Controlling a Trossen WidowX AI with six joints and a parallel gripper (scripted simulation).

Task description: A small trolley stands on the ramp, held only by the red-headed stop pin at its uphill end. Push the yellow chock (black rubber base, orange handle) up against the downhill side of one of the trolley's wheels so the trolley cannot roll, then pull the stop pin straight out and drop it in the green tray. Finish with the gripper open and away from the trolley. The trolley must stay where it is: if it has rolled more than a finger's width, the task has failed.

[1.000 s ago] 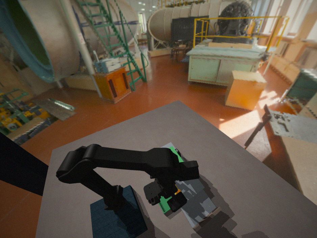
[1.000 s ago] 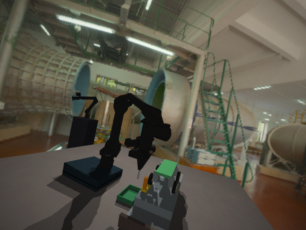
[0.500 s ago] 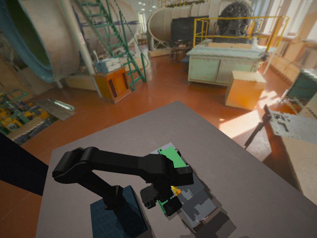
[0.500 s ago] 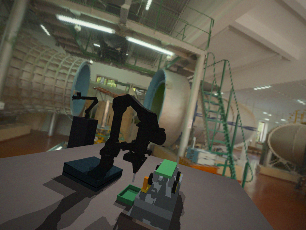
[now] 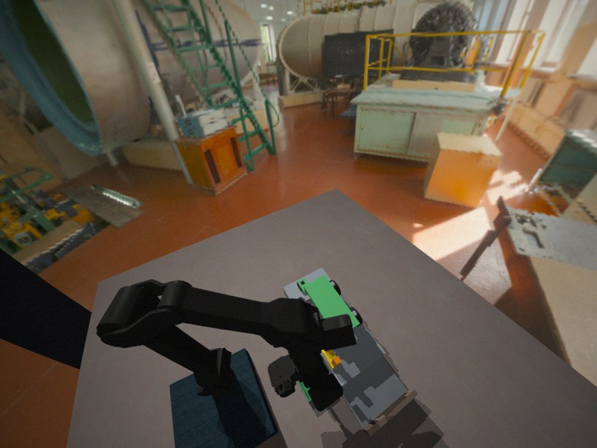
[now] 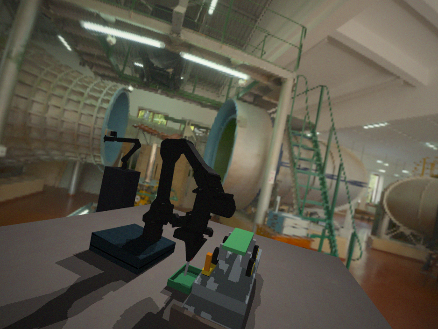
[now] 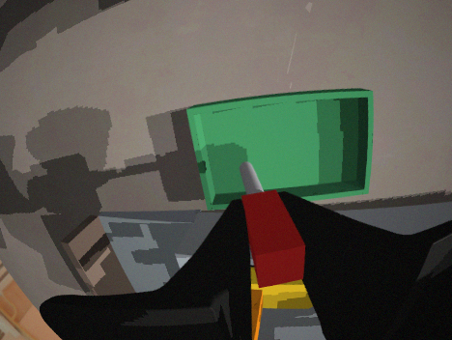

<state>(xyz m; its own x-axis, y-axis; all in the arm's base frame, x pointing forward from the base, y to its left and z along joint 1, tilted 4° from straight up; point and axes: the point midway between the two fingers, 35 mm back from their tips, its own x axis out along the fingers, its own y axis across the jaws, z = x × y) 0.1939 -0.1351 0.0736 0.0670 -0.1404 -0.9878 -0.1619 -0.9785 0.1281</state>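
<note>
My gripper (image 6: 189, 259) (image 7: 259, 205) is shut on the red-headed stop pin (image 6: 187, 268) (image 7: 276, 229). The pin's grey shaft points down over the green tray (image 5: 304, 391) (image 6: 179, 286) (image 7: 370, 145), near one end of it in the wrist view. The arm hides my fingertips in the top view. The green-topped trolley (image 5: 330, 298) (image 6: 238, 240) stands on the ramp (image 5: 393, 387) (image 6: 219, 296). The yellow chock (image 5: 328, 356) (image 6: 206, 271) (image 7: 285, 296) with its orange handle stands at the downhill side of a trolley wheel (image 6: 215, 255); exact contact cannot be told.
A brown board (image 5: 393, 411) (image 6: 192, 319) (image 7: 89, 251) stands across the ramp's low end. The tray lies close beside the ramp's side. The arm's dark blue base (image 5: 219, 402) (image 6: 120, 235) is on the tray's other side.
</note>
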